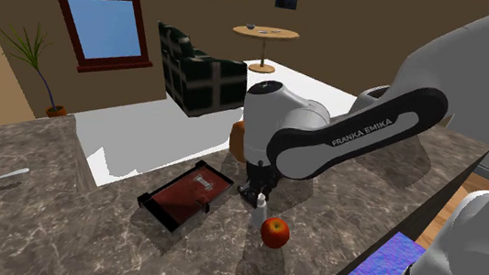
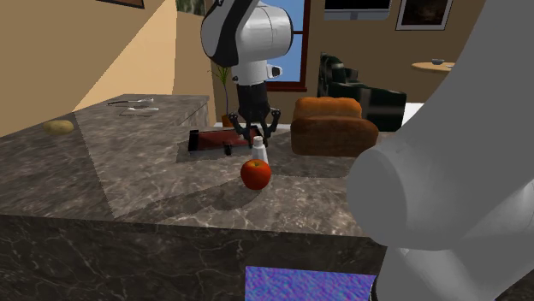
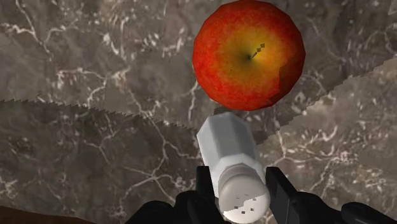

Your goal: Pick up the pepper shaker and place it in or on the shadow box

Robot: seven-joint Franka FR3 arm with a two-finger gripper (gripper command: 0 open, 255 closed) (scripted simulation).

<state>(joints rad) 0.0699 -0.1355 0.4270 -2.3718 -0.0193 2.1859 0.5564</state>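
Wrist view: the end effector [image 3: 240, 178] is seen open, w/ its fingers [image 3: 205, 184] set apart on either side of the cap of the white pepper shaker [image 3: 232, 159]; no firm clasp on it is seen. The shaker is stood upright on the dark marbled counter [image 3: 95, 76], just beside a red apple [image 3: 248, 54]. In the shoulder view, the shaker is found directly under the end effector, betw. the apple and the shadow box [image 1: 186, 195], a black-framed tray w/ a dark red inside, laid flat on the counter near the shaker but apart from it. In the second exterior view, a brown loaf of bread [image 2: 334, 126] is seen on the counter beyond the shaker, to that view's right.
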